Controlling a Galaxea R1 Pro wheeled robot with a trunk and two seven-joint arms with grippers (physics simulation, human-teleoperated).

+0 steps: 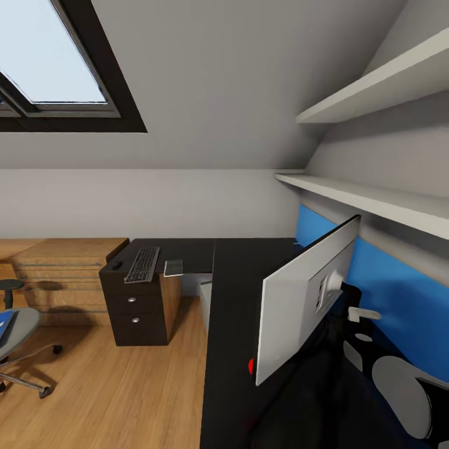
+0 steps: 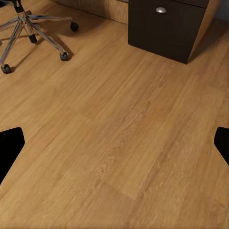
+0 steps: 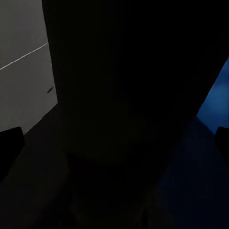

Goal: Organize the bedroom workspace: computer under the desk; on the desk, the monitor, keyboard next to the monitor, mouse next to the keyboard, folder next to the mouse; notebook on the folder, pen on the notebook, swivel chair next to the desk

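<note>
The monitor [image 1: 308,293] stands on the near wing of the black desk [image 1: 231,324], its silver-grey back toward me. My right arm [image 1: 399,380] reaches in behind it. The right gripper [image 3: 114,140] is open, facing a dark shape between the monitor's pale back [image 3: 24,71] and the blue wall panel [image 3: 217,95]. On the far wing lie the keyboard [image 1: 142,264], the small mouse [image 1: 116,265] beside it, and a flat grey item [image 1: 173,267]. The computer [image 1: 204,296] sits under the desk. The swivel chair [image 1: 15,340] carries the blue folder [image 1: 5,324]. My left gripper [image 2: 114,145] is open over bare floor.
A black drawer unit [image 1: 134,312] holds up the desk's far end, with a low light-wood dresser [image 1: 62,274] to its left. Two white shelves [image 1: 374,199] run above the blue wall panel [image 1: 399,293]. The chair's chrome base [image 2: 28,28] stands on wood floor [image 2: 114,119].
</note>
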